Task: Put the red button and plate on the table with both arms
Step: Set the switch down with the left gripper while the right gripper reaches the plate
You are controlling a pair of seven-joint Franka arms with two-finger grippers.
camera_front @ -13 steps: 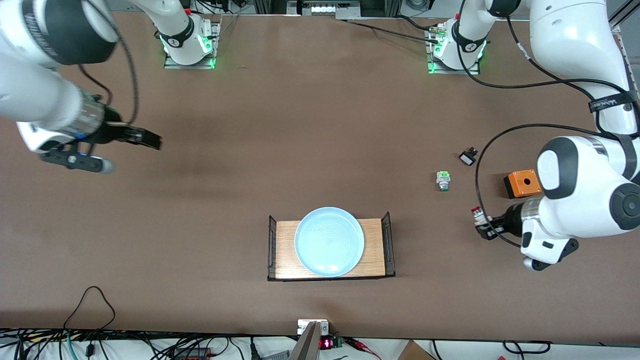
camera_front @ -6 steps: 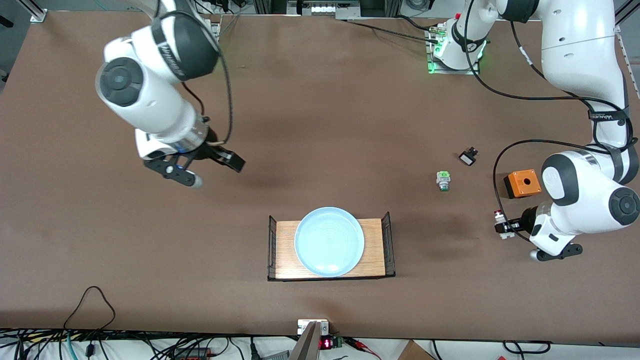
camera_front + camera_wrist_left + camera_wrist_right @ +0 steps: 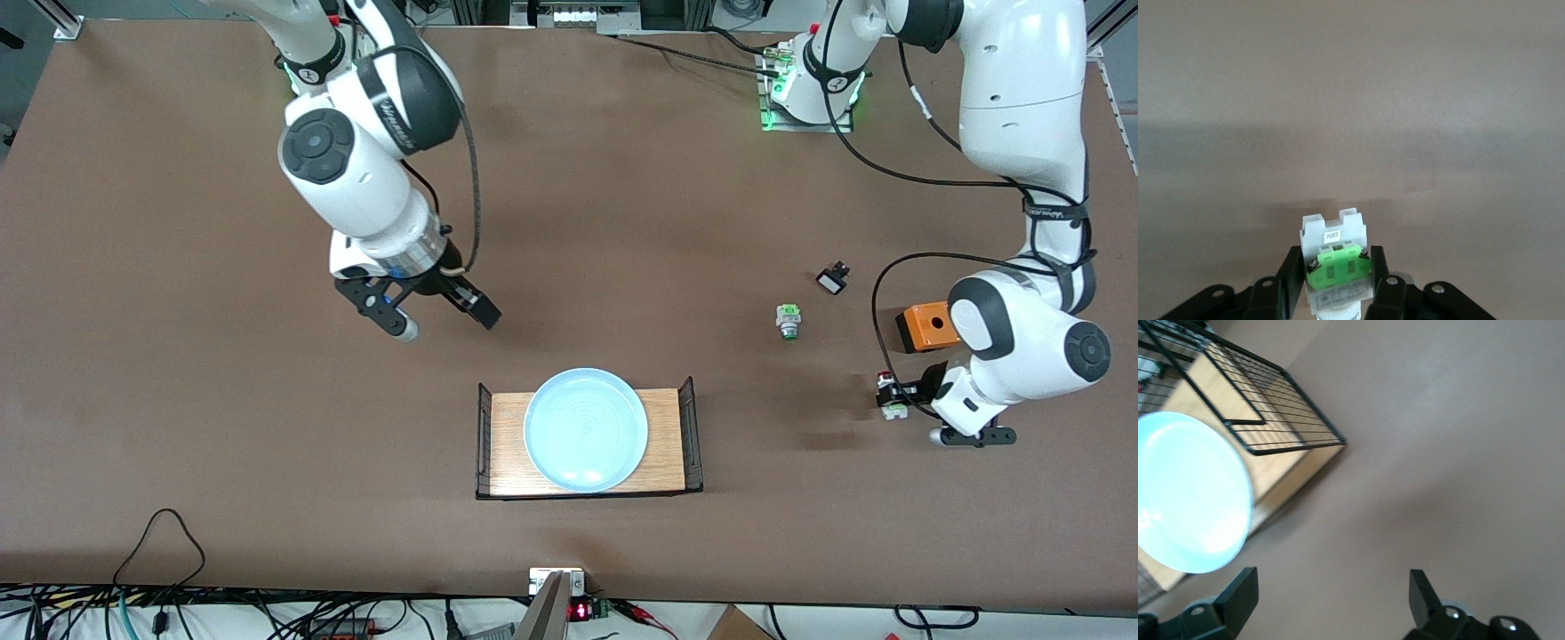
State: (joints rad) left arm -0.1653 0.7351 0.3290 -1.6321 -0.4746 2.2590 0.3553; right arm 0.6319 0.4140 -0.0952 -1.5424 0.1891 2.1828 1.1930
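Item 1, red button (image 3: 890, 396): grasped in my left jaws (image 3: 900, 400), which are clenched on its green block and whitish body. In the left wrist view the red button (image 3: 1336, 257) sits upright between the two fingers, its white terminal end pointing away from my wrist, over bare worktop (image 3: 178, 400). It hangs low over the worktop at the left arm's end, near the orange box (image 3: 925, 326). My judgement: this item is close to its set-down; what remains is a short descent and a release.

Item 2, plate (image 3: 586, 429): pale blue, round, lying flat on the light-wood tray (image 3: 505, 444) with black wire ends, nearer the front camera than my right jaws (image 3: 444, 320).

Item 3, right jaws: released, fingers spread wide, nothing between them, up over bare worktop. The right wrist view shows the plate (image 3: 1188, 493) and the tray's wire end (image 3: 1271, 407) ahead of the spread fingers. The right arm is far closer to the plate than the left; the coming approach runs from these jaws toward the plate's rim.

Other stock: green-and-white switch (image 3: 788, 321) without red cap; small black part (image 3: 832, 279), both untouched.
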